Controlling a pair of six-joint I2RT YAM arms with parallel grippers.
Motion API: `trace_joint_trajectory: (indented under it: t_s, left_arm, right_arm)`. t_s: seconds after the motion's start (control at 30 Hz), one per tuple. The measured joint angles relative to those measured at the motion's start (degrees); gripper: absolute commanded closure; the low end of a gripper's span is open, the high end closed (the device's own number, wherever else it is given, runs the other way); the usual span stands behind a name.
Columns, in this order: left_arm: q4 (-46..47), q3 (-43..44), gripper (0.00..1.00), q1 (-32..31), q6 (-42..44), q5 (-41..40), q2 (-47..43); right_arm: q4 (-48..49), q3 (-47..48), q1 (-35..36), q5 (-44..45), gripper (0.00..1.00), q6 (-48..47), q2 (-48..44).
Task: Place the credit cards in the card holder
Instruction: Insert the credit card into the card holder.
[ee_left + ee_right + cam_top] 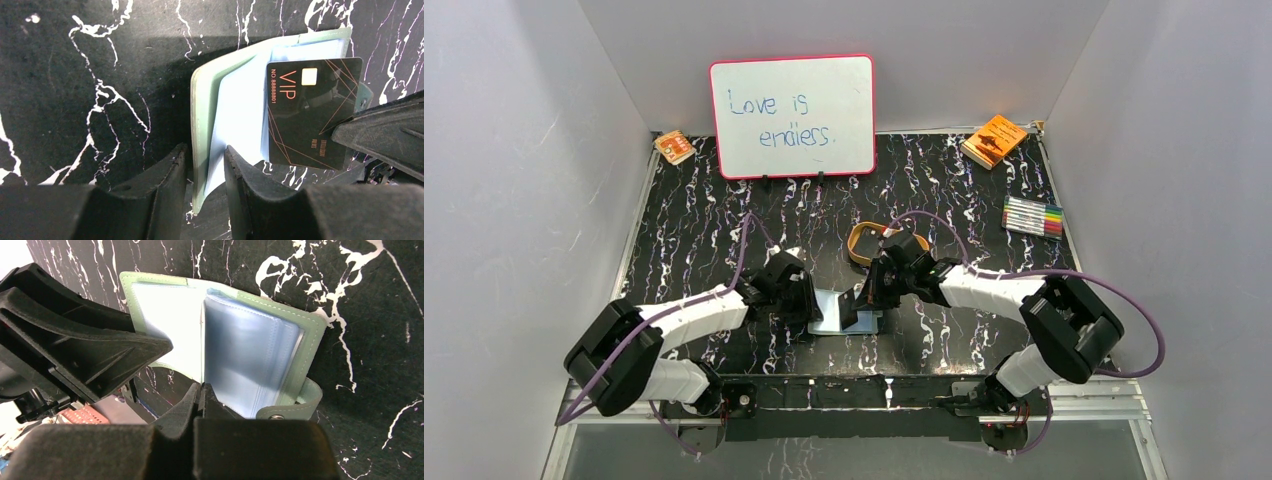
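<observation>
The left gripper [204, 152] fills the bottom of the view, its two black fingers [165, 175] standing a little apart. In the gap between them sit the near edge of the green wallet [200, 115] and one of its pale blue plastic sleeves [240, 115]. The wallet lies open on the black marbled table [85, 90]. A black card [310, 115] (orange "VIP" lettering, a number down its side, a pale chip) stands in front of the sleeves, slightly tilted. Part of the right gripper [380, 140] meets the card's lower right edge.
</observation>
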Motion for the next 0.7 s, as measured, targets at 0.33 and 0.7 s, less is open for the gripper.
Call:
trace_joint_trajectory:
  t_s: [0.33,0.7]
  left_arm:
    - [-1.0,-1.8,0.70,0.0,-1.0,-1.0,-2.7]
    - [-0.4,-2.9,0.74,0.0,-2.3,-1.4,-3.6]
  right_arm:
    - [1.2,0.0,0.2,0.0,1.00,0.2,1.4]
    - [3.0,-0.1,0.2,-0.8,1.00,0.4,3.9]
